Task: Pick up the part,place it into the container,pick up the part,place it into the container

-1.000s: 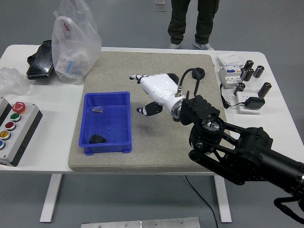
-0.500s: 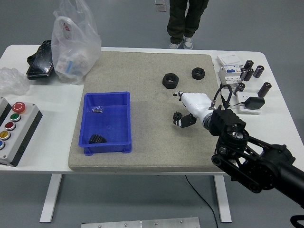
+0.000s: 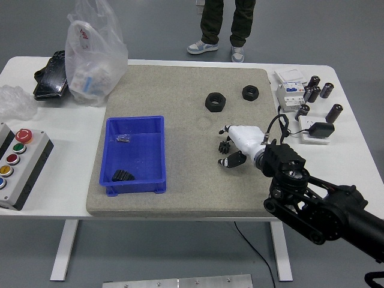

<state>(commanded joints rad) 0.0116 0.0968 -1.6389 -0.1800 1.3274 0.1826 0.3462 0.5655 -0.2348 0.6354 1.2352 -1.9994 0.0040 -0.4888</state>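
Observation:
A small black gear [image 3: 226,147] lies on the grey mat [image 3: 180,192], right of centre. My right hand [image 3: 228,145], white with black fingertips, reaches in from the lower right. Its fingers are spread with the gear between them; the thumb [image 3: 233,160] is just below the gear and a finger [image 3: 222,129] is above it. I see no closed grasp. The blue container [image 3: 159,153] stands on the mat's left half, with a black gear [image 3: 123,176] and a small silvery part [image 3: 123,138] inside. Two black nuts [image 3: 215,101] [image 3: 250,92] lie farther back. My left arm is out of view.
A clear plastic bag [image 3: 95,51] and a black tray [image 3: 51,75] are at the back left, and a button box [image 3: 18,162] at the left edge. Breakers, black cylinders [image 3: 312,93] and an adapter [image 3: 318,129] crowd the right side. A person's legs [image 3: 222,27] stand beyond the table.
My right hand swung from the mat's centre to the right and came down around the small gear, uncovering the two nuts. The person's feet shifted.

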